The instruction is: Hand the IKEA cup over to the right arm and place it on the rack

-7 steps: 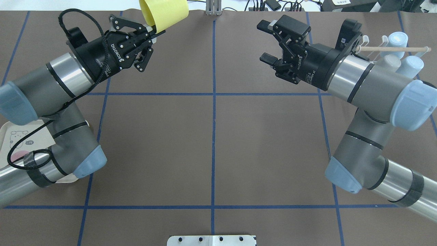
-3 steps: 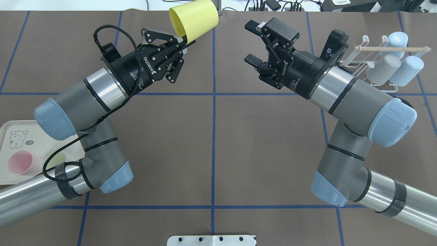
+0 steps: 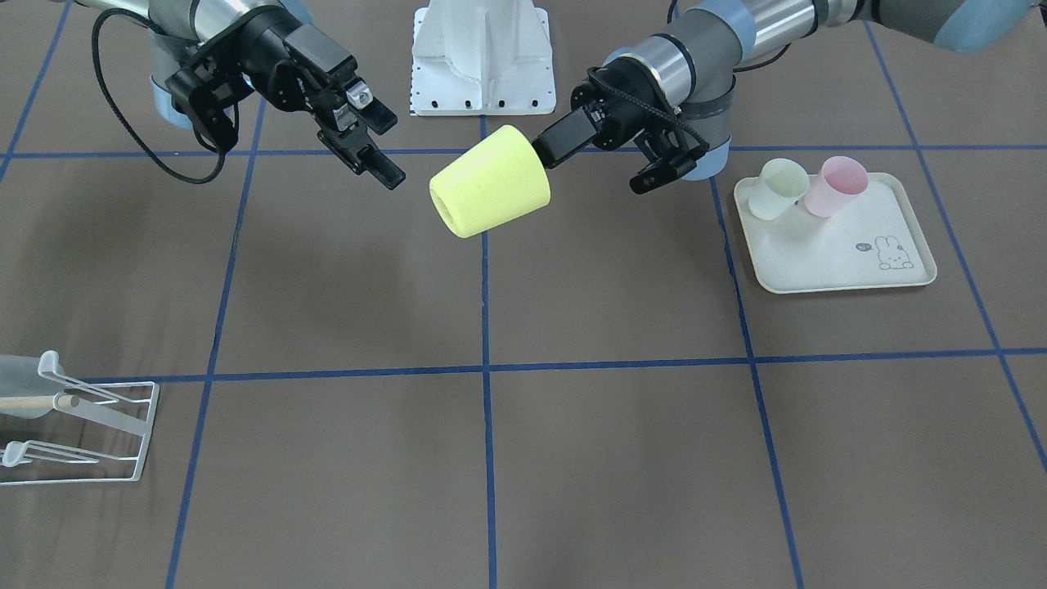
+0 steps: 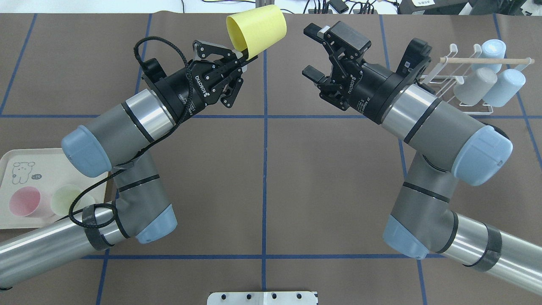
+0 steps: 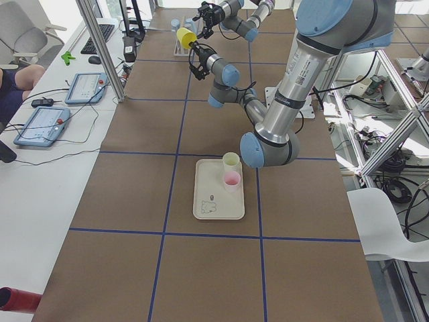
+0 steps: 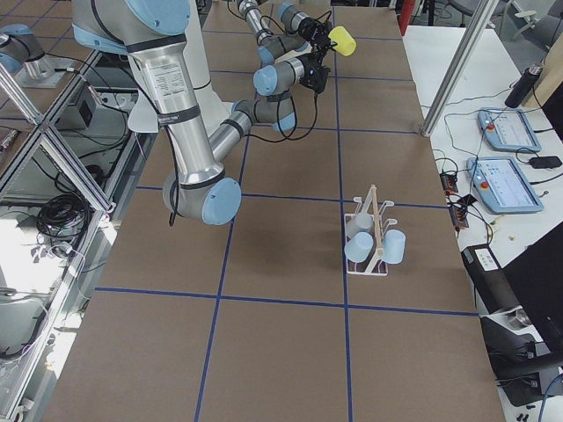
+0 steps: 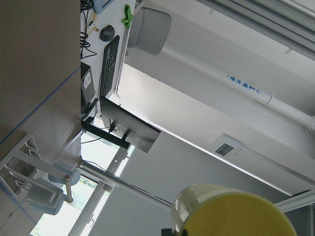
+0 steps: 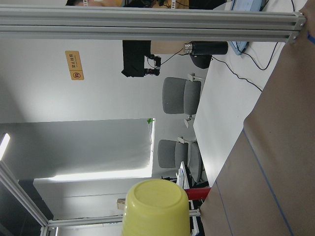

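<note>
The IKEA cup is yellow and held tilted in the air over the far middle of the table. My left gripper is shut on its rim, and the mouth faces that gripper. My right gripper is open a short way to the cup's right, apart from it, with its fingers pointing at the cup. In the front-facing view the cup hangs between the left gripper and the right gripper. In the right wrist view the cup's base faces the camera. The white wire rack stands at the far right.
The rack holds two pale blue cups and a grey cup. A cream rabbit-print tray at the near left carries a pink cup and a pale green cup. The robot's base plate is at the near edge.
My left arm has swung right, carrying the yellow cup from the far left to the centre line. My right gripper has shifted left toward it and stayed open.
</note>
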Available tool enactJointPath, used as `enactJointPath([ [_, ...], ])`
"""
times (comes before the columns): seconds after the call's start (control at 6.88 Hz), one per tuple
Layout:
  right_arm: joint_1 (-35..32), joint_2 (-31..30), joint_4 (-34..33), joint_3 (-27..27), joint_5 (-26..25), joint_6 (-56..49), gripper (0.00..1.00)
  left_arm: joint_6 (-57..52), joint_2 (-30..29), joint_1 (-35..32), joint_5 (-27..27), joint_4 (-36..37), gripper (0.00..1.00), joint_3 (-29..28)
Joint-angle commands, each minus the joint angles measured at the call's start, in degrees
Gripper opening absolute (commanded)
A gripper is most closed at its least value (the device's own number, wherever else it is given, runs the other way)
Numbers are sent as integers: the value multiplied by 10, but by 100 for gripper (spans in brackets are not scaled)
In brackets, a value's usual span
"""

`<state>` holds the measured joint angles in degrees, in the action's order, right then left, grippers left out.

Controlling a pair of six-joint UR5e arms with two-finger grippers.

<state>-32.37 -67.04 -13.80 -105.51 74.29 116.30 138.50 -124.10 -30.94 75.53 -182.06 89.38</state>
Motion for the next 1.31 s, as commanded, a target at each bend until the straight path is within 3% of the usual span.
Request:
enactJointPath([
  [0.0,5,1,-1,0,-2,0,100,-3,-9,12,-8,0,0,-1],
  [1.16,6,18,-1,20,-5,-1,100,-7,-31,62,-34,3,0,-1],
])
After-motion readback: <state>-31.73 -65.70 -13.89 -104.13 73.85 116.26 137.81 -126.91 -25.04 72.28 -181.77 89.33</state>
